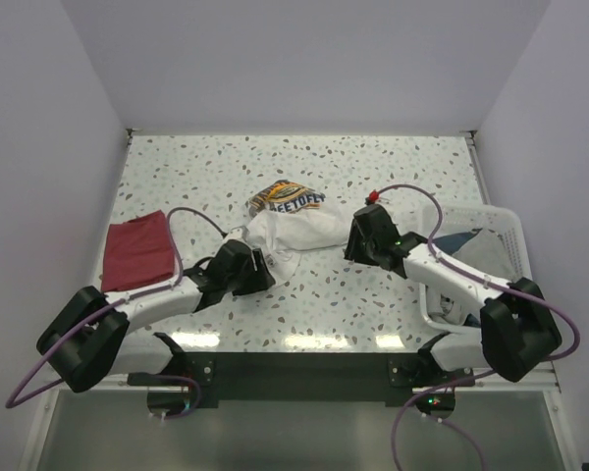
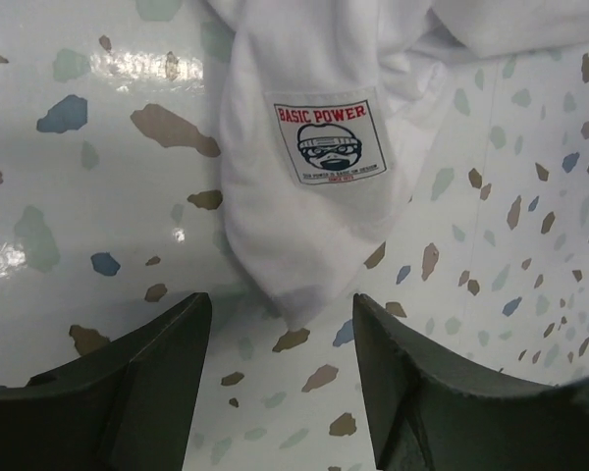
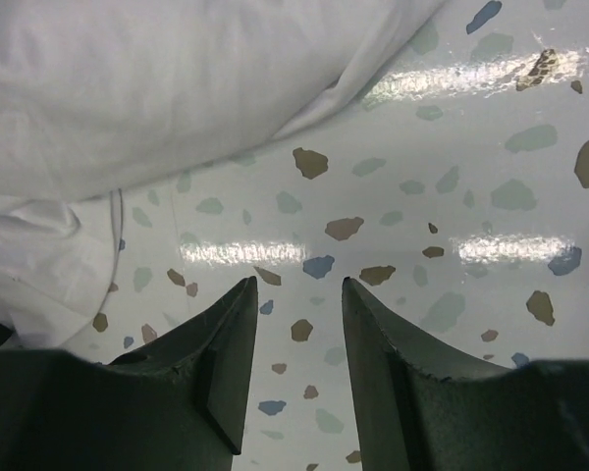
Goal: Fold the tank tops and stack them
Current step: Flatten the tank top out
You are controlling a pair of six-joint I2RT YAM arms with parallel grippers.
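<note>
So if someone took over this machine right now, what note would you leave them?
Grippers: both open and empty. The left gripper is at a loose corner of the white top; the right gripper is beside its right edge.
Things: the red top lies far left and looks folded. The white top is crumpled in the middle.
Done: red top, it seems.
Left: fold the white top, then stack the two.
</note>
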